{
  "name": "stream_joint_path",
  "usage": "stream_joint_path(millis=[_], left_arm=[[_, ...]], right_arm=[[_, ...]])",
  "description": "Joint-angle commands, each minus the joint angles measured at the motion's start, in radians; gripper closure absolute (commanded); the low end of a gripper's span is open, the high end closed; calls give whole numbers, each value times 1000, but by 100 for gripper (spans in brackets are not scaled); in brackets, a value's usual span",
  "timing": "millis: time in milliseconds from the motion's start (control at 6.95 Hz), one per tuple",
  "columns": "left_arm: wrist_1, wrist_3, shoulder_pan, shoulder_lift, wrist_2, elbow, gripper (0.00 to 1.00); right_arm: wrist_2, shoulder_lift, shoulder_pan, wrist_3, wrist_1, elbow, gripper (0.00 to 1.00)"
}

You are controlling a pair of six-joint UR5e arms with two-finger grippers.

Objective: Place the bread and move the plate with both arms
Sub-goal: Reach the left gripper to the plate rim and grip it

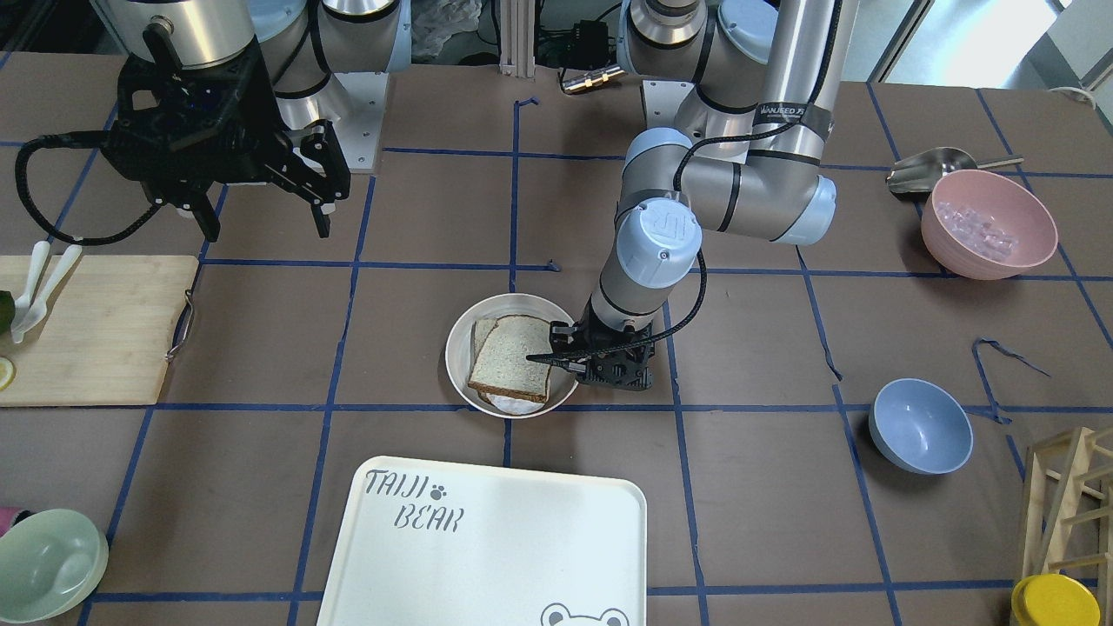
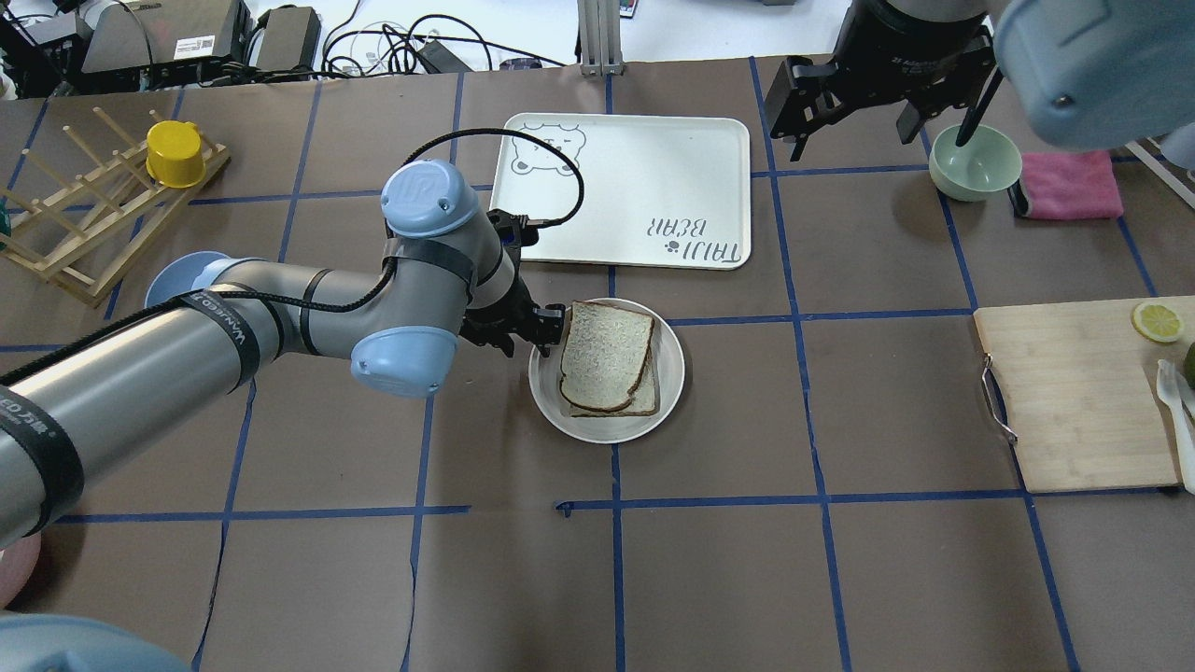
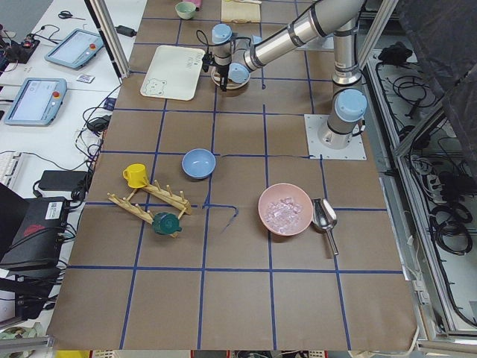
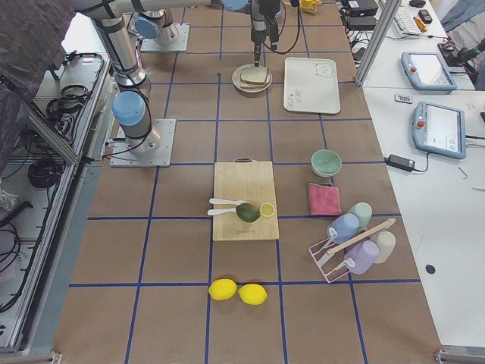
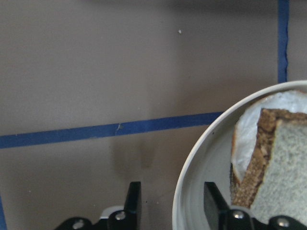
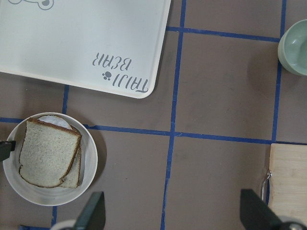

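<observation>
Brown taped table (image 1: 748, 487) | plate (image 1: 458, 361) likely stiff, slick; bread (image 1: 513, 356) light, loose | left gripper (image 5: 171, 187) unclenched astride rim | right gripper (image 6: 172, 195) spread, aloft

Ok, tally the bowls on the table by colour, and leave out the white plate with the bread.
Pale green round bowl: 1
Blue round bowl: 1
Pink round bowl holding clear pieces: 1
Total: 3

Left gripper (image 2: 551, 329) low, jaws apart; right gripper (image 1: 267, 213) high, jaws wide
</observation>
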Motion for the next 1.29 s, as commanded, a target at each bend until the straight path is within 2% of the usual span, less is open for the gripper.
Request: stream_joint_path(millis=[0, 144, 288, 719, 863, 1151], left_arm=[[1, 0, 0, -12, -2, -21, 50], [1, 4, 0, -11, -7, -14, 65], [3, 4, 0, -9, -9, -14, 100], [5, -13, -2, 18, -18, -9, 100], [-9, -35, 1, 37, -89, 23, 100], [-134, -54, 29, 54, -126, 139, 100]], right_arm=[[0, 0, 1, 1, 4, 2, 0], [0, 0, 1, 2, 5, 3, 0], [0, 0, 1, 3, 8, 3, 0], [2, 1, 3, 3, -1, 11, 0], [2, 1, 1, 3, 1, 13, 0], [2, 1, 3, 3, 1, 13, 0]])
